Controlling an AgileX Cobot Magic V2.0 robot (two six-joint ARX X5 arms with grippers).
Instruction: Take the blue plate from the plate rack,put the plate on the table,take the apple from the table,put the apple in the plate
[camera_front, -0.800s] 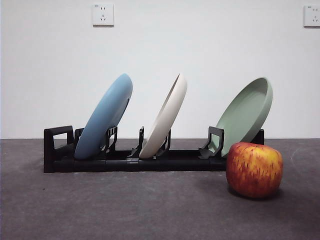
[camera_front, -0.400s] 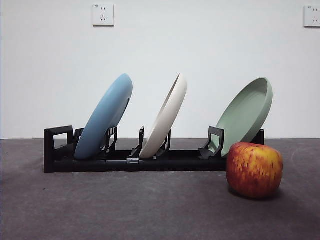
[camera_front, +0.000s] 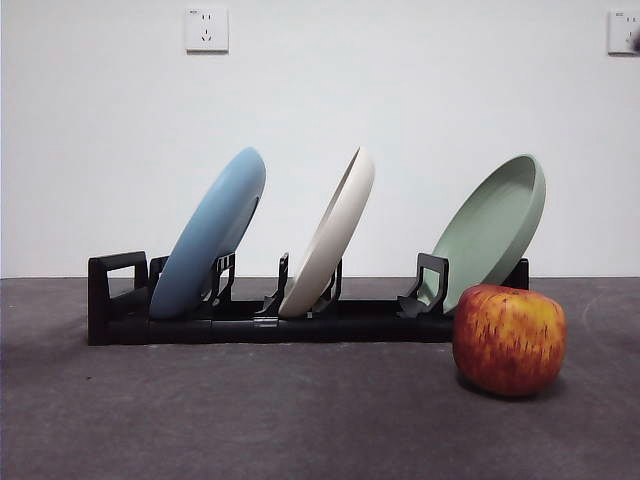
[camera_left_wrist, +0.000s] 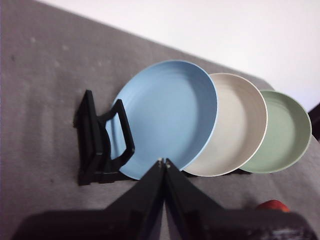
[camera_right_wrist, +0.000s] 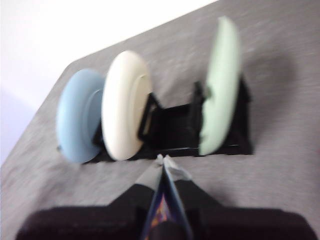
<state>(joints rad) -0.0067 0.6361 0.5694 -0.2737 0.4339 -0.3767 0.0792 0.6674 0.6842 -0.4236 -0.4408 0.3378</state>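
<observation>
Front view, rack: long black rack standing on the counter, holding three tilted plates in a row, all leaning the same way.
Front view, blue plate: in the slot at one end of the rack, beside the end handle, seated between prongs.
Front view, cream plate: middle slot, apart from the blue plate.
Front view, green plate: slot at the other end, its hollow face showing.
Front view, apple: on the counter in front of the rack's green-plate end, nearer the camera, covering the green plate's lower edge.
Front view, arms: only a gripper fingertip shows, at the top right edge.

Left wrist view, left hand: held above the counter, jaws pressed together tip to tip, gripping nothing.
Left wrist view, plates: blue plate nearest the tips, in the rack; cream plate and green plate overlap behind it.
Left wrist view, apple: a red sliver at the hand's edge.

Right wrist view, right hand: blurred, jaws closed together, empty, over the counter.
Right wrist view, plates: green plate, cream plate, blue plate, all in the rack.
</observation>
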